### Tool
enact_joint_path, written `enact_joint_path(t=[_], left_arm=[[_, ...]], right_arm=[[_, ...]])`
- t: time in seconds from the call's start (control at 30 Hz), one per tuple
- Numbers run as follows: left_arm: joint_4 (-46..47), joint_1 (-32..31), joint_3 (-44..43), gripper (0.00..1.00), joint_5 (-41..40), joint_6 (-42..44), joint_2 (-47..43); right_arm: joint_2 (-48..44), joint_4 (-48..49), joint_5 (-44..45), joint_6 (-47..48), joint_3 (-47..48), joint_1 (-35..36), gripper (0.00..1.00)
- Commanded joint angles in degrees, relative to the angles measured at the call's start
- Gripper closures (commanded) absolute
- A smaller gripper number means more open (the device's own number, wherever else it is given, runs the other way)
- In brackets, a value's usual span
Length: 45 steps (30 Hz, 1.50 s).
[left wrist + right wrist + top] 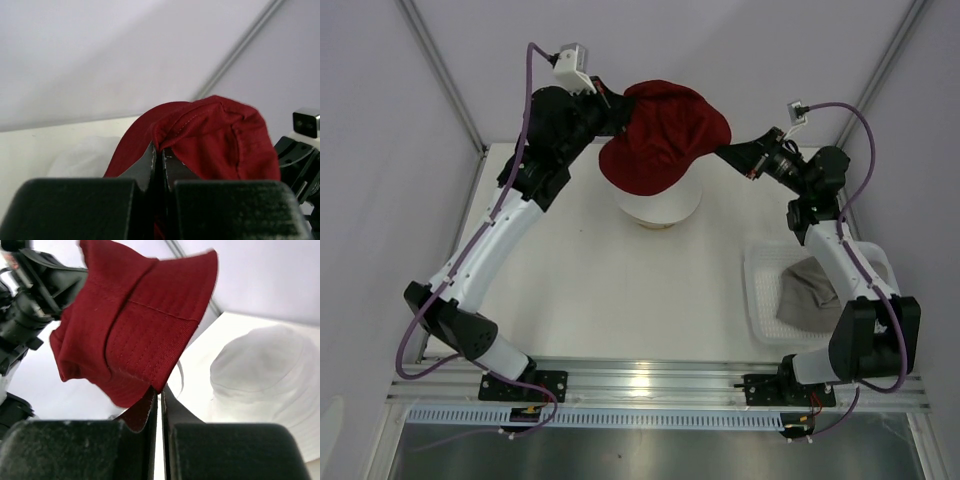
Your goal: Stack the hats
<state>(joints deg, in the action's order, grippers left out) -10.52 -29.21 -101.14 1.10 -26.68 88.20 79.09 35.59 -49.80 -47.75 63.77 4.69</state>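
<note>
Top external: left pincer [159,152] and right pincer [159,390] both clamped on dark red hat [665,135] over cream-white hat [660,210]; uneven release could drape it off-centre

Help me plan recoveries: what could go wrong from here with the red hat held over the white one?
The left gripper and right gripper each pinch only an edge of the dark red hat; one side might slip free. It hangs crumpled above the cream-white hat, so it may land folded or skewed rather than nested.
</note>
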Motion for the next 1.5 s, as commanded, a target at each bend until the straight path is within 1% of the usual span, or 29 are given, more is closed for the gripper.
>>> enact_joint_path(t=[0.0, 0.07, 0.2, 0.27, 0.4, 0.6, 0.73, 0.83, 1.0, 1.1, 1.17, 1.3, 1.4, 1.43, 1.47], left_arm=[[-0.5, 0.4, -5.0, 0.99, -6.5, 6.4, 2.0], [-2.4, 0.4, -5.5, 0.99, -10.1, 7.4, 3.8], [-3.4, 1.2, -5.7, 0.99, -13.4, 8.5, 5.7], [-3.6, 1.9, -5.9, 0.99, -13.1, 8.2, 6.5], [-3.8, 3.0, -6.3, 0.99, -11.7, 7.3, 9.4], [-0.9, 4.2, -7.4, 0.99, -11.3, 7.9, 12.5], [-0.6, 5.0, -10.5, 0.99, -10.2, 8.6, 15.8], [0.1, 5.0, -11.4, 0.99, -8.5, 9.1, 17.3], [0.0, 5.0, -11.0, 0.99, -7.7, 7.9, 21.0], [-0.5, 5.0, -9.6, 0.99, -7.0, 7.1, 21.9], [0.9, 5.0, -6.8, 0.99, -6.6, 6.6, 21.5], [1.7, 4.9, -5.1, 0.99, -6.0, 6.1, 21.1], [1.7, 4.9, -4.9, 0.99, -6.9, 6.2, 21.5], [1.6, 4.9, -4.7, 0.99, -7.6, 6.4, 21.8], [1.6, 4.9, -4.3, 0.99, -8.0, 6.6, 21.8]], right_arm=[[3.8, 7.2, -0.9, -7.0, 3.3, 1.5, 0.96], [5.9, 7.5, -0.9, -7.1, 4.1, 2.2, 0.99], [8.3, 8.6, -0.3, -6.8, 4.3, 2.2, 0.99], [9.8, 9.8, -0.4, -7.4, 4.6, 2.1, 0.99], [13.0, 16.3, -1.4, -10.6, 4.9, 2.1, 0.98], [19.9, 13.8, -1.1, -10.7, 8.3, 1.5, 0.99], [26.8, 18.7, -1.8, -16.3, 10.9, 0.5, 0.99], [29.5, 21.4, -2.9, -19.2, 12.3, 0.0, 0.98], [29.4, 21.2, -3.6, -18.6, 9.9, -1.3, 0.98], [28.1, 20.2, -3.7, -17.7, 8.0, -2.2, 0.98], [27.1, 19.3, -3.6, -16.9, 7.0, -2.7, 0.98], [23.7, 14.8, -4.5, -13.9, 4.9, -2.7, 0.98], [21.4, 9.0, -2.6, -7.8, 2.9, -2.4, 0.95], [21.0, 2.5, -1.6, -5.7, 3.4, -2.4, 0.95], [20.8, -0.6, -1.4, -2.3, 3.6, -2.6, 0.95]])
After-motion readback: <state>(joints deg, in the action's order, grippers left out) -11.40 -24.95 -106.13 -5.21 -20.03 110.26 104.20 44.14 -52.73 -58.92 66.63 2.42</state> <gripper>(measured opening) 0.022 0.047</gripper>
